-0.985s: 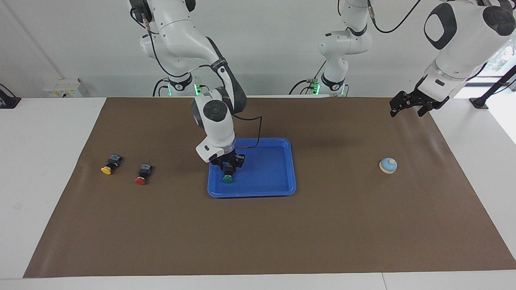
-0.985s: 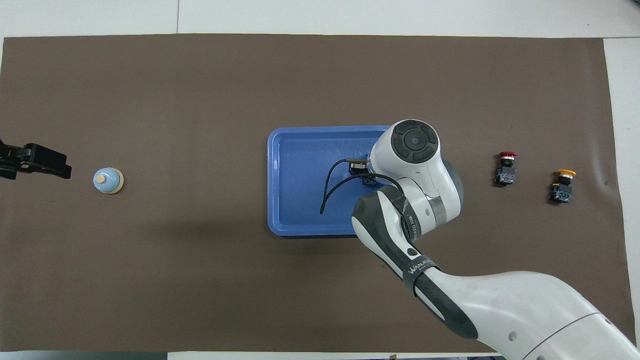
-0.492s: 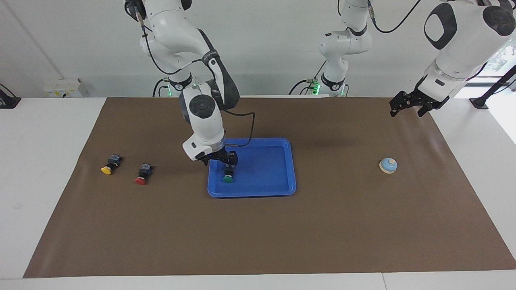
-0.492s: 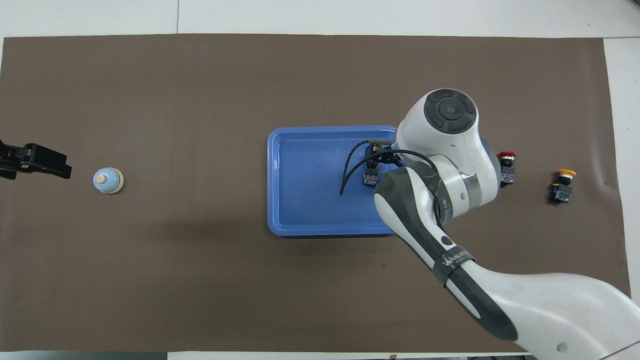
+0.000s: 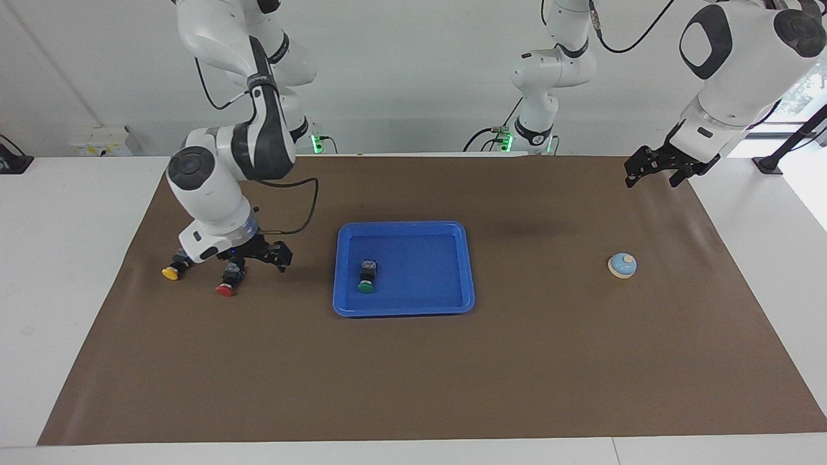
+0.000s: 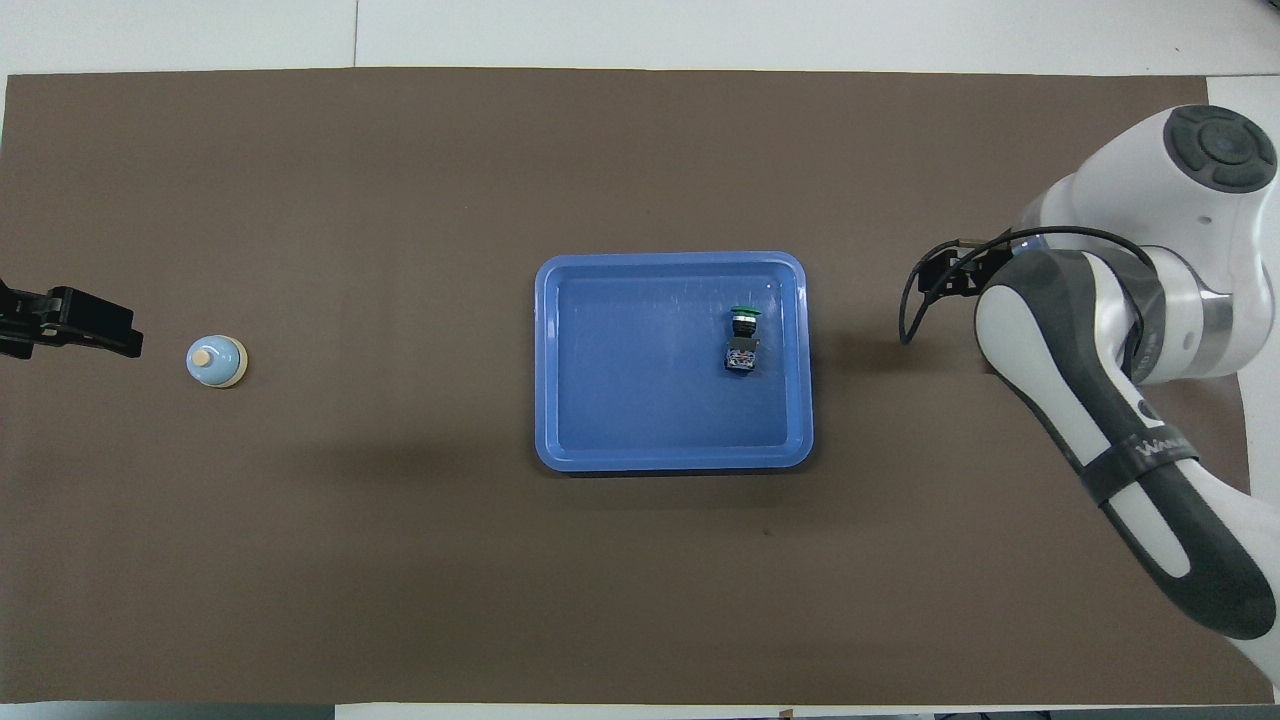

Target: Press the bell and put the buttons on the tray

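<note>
The blue tray (image 5: 404, 228) (image 6: 545, 300) sits mid-mat with the green button (image 5: 366, 279) (image 6: 742, 340) lying free on its side in it, toward the right arm's end. Outside the tray, toward that end of the mat, lie the red button (image 5: 227, 283) and the yellow button (image 5: 172, 270). My right gripper (image 5: 258, 258) hangs open and empty, well above the mat, still moving toward the red button. In the overhead view the right arm (image 6: 1100, 330) hides both of those buttons. The light-blue bell (image 5: 622, 265) (image 6: 215, 360) stands toward the left arm's end. My left gripper (image 5: 656, 169) (image 6: 70, 322) waits open in the air beside it.
A brown mat (image 5: 413, 374) covers the table, with white table surface (image 5: 64, 258) around it. The right gripper's black cable (image 5: 303, 206) loops in the air between the arm and the tray.
My right gripper let go of the green button in the tray, opened, and swung away toward the red button. The left arm has not moved.
</note>
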`<action>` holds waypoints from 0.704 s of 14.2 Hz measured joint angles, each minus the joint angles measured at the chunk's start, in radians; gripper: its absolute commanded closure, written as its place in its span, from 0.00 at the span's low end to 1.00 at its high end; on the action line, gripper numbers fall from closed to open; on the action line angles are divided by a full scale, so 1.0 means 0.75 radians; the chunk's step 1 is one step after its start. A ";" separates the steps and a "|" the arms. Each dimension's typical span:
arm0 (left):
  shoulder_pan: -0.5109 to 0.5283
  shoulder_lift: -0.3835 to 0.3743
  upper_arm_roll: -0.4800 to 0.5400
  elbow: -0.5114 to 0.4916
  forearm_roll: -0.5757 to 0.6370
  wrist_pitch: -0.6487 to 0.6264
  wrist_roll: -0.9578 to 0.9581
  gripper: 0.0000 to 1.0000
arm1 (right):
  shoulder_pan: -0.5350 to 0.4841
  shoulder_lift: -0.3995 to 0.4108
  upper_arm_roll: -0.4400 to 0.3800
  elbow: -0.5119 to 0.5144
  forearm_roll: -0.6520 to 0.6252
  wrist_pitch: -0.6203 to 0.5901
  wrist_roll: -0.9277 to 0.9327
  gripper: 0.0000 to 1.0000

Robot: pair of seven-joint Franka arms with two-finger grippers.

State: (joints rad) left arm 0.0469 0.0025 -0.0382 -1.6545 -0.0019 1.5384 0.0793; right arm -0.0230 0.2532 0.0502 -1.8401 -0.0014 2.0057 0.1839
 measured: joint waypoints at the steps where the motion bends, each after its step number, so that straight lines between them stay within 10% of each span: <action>1: 0.000 0.000 0.000 0.000 0.000 0.000 0.000 0.00 | -0.036 -0.001 0.000 -0.027 -0.013 0.010 -0.005 0.00; 9: 0.000 0.000 0.000 0.000 0.000 0.000 0.000 0.00 | -0.177 -0.032 0.001 -0.396 -0.095 0.503 -0.066 0.02; 10: 0.000 0.000 0.000 0.000 0.000 0.000 0.000 0.00 | -0.180 -0.032 0.001 -0.422 -0.095 0.542 -0.068 0.23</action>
State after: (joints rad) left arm 0.0468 0.0025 -0.0382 -1.6545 -0.0019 1.5385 0.0793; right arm -0.1580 0.2290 0.0512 -2.1562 -0.0728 2.4120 0.1330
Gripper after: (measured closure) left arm 0.000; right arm 0.004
